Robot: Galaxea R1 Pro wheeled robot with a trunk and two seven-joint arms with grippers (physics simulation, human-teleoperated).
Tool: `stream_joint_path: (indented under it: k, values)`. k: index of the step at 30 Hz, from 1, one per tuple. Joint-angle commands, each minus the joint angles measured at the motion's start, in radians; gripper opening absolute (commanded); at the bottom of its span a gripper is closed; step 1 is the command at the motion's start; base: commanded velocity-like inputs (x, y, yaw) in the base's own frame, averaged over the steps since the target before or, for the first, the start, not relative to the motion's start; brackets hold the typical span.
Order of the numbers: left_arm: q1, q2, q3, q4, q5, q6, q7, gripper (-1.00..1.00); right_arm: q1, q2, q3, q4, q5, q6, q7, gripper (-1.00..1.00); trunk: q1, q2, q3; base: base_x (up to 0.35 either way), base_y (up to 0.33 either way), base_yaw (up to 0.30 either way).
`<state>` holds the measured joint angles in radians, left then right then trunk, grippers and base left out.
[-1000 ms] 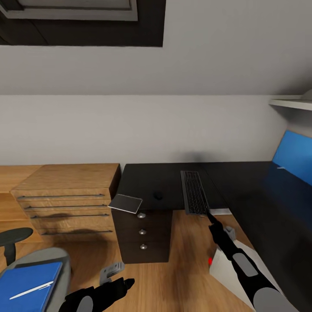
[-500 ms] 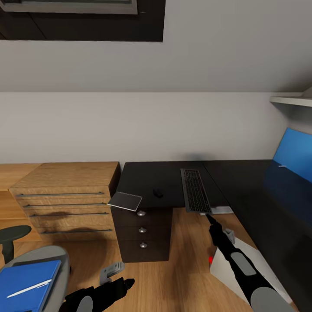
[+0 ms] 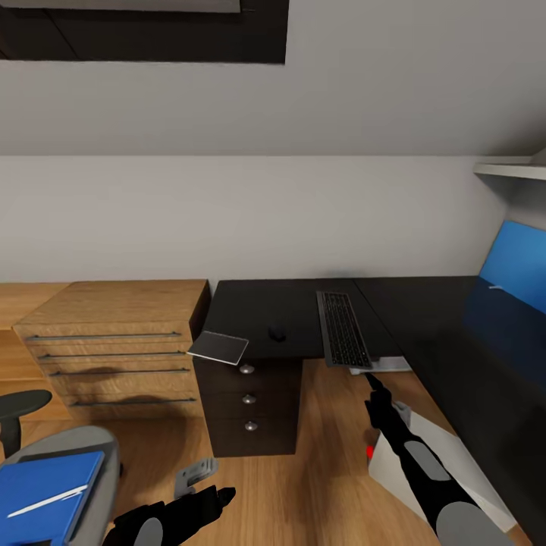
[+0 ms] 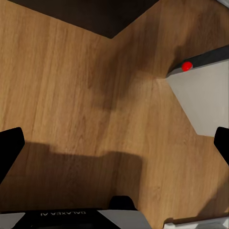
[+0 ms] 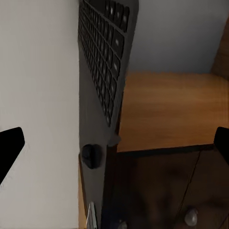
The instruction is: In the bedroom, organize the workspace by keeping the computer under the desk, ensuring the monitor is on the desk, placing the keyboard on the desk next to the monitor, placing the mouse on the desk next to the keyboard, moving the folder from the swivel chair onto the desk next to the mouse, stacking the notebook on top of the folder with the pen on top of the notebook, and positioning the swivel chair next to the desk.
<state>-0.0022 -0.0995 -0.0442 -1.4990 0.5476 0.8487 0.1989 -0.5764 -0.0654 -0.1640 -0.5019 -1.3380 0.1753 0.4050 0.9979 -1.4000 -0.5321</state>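
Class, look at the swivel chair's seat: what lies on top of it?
On the swivel chair lies a blue folder with a white pen across it. The seat beneath is covered.

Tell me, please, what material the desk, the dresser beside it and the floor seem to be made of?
Desk: probably dark laminate or painted wood; flat near-black top, metal-looking knobs on its drawers.
Dresser: light wood or veneer; grain shows, thin dark bar handles.
Floor: wood planks or laminate; long grain streaks, matte with soft shadows.

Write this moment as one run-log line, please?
keyboard: on desk, overhanging front edge | mouse: beside it | right gripper: open, just below keyboard | left gripper: open, idle | folder: on chair
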Motion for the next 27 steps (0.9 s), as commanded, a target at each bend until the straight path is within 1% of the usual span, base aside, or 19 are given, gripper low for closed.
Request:
stream_joint_path:
  k: [1, 2, 3, 5, 21, 27]
  values:
    - [0.0, 0.0, 0.0, -0.001, 0.011, 0.003, 0.01, 1.0, -0.001, 0.0, -0.004, 0.0, -0.026, 0.01, 0.003, 1.0, 0.004, -0.008, -0.004, 0.0, 0.0, 0.0]
    - [0.0, 0.0, 0.0, -0.001, 0.011, 0.003, 0.01, 1.0, -0.001, 0.001, -0.003, 0.0, -0.06, 0.01, 0.003, 1.0, 0.008, -0.015, -0.007, 0.0, 0.0, 0.0]
    - [-0.001, 0.0, 0.0, -0.001, 0.011, 0.003, 0.009, 1.0, 0.0, 0.001, -0.002, -0.001, -0.078, 0.01, 0.003, 1.0, 0.012, -0.022, -0.01, 0.0, 0.0, 0.0]
    - [-0.001, 0.0, -0.001, -0.001, 0.012, 0.003, 0.008, 1.0, 0.0, 0.001, -0.002, -0.001, -0.089, 0.01, 0.003, 1.0, 0.019, -0.036, -0.017, 0.0, 0.0, 0.0]
    - [0.0, 0.0, -0.002, -0.001, 0.011, 0.004, 0.003, 1.0, -0.001, 0.001, -0.005, -0.001, -0.098, 0.01, 0.003, 1.0, 0.019, -0.036, -0.017, 0.0, 0.0, 0.0]
    - [0.0, 0.0, -0.002, -0.001, 0.011, 0.004, 0.005, 1.0, 0.0, 0.001, -0.005, -0.001, -0.096, 0.008, 0.003, 1.0, 0.042, -0.078, -0.035, 0.0, 0.0, 0.0]
